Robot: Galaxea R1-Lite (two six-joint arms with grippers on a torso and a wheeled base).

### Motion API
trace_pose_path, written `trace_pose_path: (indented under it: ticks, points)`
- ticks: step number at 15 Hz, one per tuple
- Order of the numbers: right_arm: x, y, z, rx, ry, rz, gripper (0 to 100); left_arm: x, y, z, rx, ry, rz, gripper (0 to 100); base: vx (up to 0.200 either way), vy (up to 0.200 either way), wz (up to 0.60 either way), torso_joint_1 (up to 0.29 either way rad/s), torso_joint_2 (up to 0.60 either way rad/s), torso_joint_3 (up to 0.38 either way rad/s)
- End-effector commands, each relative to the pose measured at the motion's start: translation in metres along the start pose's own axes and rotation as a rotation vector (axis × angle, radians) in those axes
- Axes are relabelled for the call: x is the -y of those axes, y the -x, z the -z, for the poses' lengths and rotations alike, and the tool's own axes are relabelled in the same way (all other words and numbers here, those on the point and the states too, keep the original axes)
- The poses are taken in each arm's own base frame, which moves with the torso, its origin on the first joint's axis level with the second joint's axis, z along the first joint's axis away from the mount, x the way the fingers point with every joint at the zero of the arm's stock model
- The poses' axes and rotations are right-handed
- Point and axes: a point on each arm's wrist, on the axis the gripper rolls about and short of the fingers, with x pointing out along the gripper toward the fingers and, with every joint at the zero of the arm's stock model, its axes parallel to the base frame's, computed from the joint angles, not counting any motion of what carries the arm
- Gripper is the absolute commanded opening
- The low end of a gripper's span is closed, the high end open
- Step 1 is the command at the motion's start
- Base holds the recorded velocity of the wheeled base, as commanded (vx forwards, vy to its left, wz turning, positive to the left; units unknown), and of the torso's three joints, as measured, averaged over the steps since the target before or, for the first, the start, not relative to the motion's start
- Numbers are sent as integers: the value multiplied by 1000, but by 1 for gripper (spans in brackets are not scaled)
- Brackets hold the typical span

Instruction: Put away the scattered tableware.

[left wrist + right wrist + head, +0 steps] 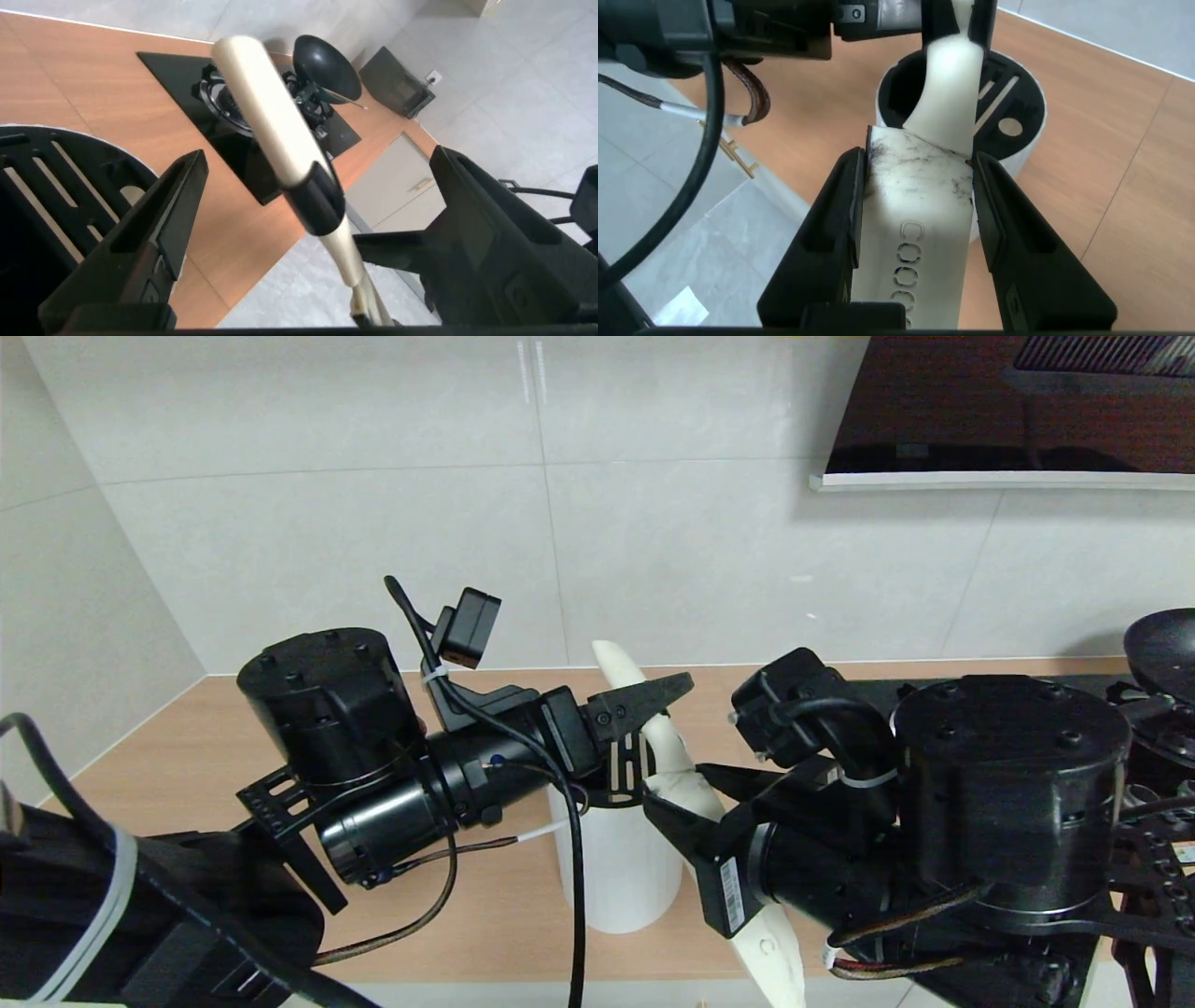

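Note:
A cream slotted spatula (674,747) hangs tilted over a white cylindrical holder (621,873) with a black slotted top, on the wooden counter. My right gripper (686,795) is shut on the spatula's flat blade (920,233), just above the holder (1013,121). The handle (266,112), which has a dark band, points up and away. My left gripper (653,719) stands open around the handle, a finger (140,247) on each side and neither touching it. The holder's black insert (56,187) lies beside that finger.
A black hob (868,689) with a dark pan (1162,649) sits on the counter (205,737) to the right; the hob (187,79) also shows behind the handle. A tiled wall stands close behind, with a range hood (1008,411) at upper right.

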Motion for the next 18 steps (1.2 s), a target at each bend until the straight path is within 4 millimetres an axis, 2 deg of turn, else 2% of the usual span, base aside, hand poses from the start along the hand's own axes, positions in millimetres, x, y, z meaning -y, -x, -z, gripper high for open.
trace_pose_path:
  ticks: [1, 7, 18]
  points:
    - [0, -1, 1, -4, 2, 0, 0, 0, 0, 0, -1, 1, 0, 100, 0, 0, 0, 0, 0, 0]
    - [-1, -1, 0, 7, -2, -2, 0, 2, -4, 9, -29, 11, 9, 100, 0, 0, 0, 0, 0, 0]
    - [-5, 0, 3, 0, 3, -14, 0, 2, -5, 9, -21, 29, 1, 100, 0, 0, 0, 0, 0, 0]
